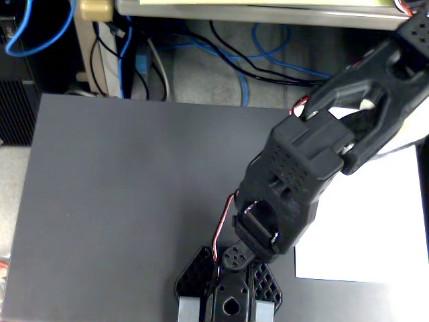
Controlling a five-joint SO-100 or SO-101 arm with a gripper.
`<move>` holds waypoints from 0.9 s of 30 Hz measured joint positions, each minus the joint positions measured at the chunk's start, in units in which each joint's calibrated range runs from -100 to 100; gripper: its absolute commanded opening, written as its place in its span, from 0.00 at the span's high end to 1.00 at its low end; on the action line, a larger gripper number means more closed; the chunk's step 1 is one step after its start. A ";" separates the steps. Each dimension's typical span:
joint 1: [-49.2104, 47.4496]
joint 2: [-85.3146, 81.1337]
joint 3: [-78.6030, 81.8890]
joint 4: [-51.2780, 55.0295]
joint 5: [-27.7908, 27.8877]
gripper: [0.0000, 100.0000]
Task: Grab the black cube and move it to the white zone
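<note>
Black arm: the glossy plastic arm is seen reaching from the upper right corner of the fixed view down to the bottom edge of the table (120, 201), which is covered by a dark grey mat.
Gripper (226, 310): it is held at the bottom edge, near the middle, pointing downward out of the frame.
Fingers: the two perforated black fingers (194, 275) are spread somewhat apart; their tips are cut off by the frame, so it cannot be told whether anything is clamped.
Black cube: no foam block can be made out; it may be hidden under the gripper or lie below the frame edge.
White zone (375, 221): the white paper sheet lies along the right edge of the table, partly covered by the arm, with no block on it.
Step in hand: judged to be the reach or the grasp, the carry not yet done.
Next move: a firm closure on the block is called for, then a lift and a swing to the right edge.
</note>
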 measured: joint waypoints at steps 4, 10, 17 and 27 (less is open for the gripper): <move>-0.07 0.00 4.30 2.48 0.00 0.99; 0.00 0.00 5.30 2.05 3.57 0.98; 0.00 0.00 3.84 1.97 5.93 0.87; 0.00 0.00 3.84 1.97 7.24 0.78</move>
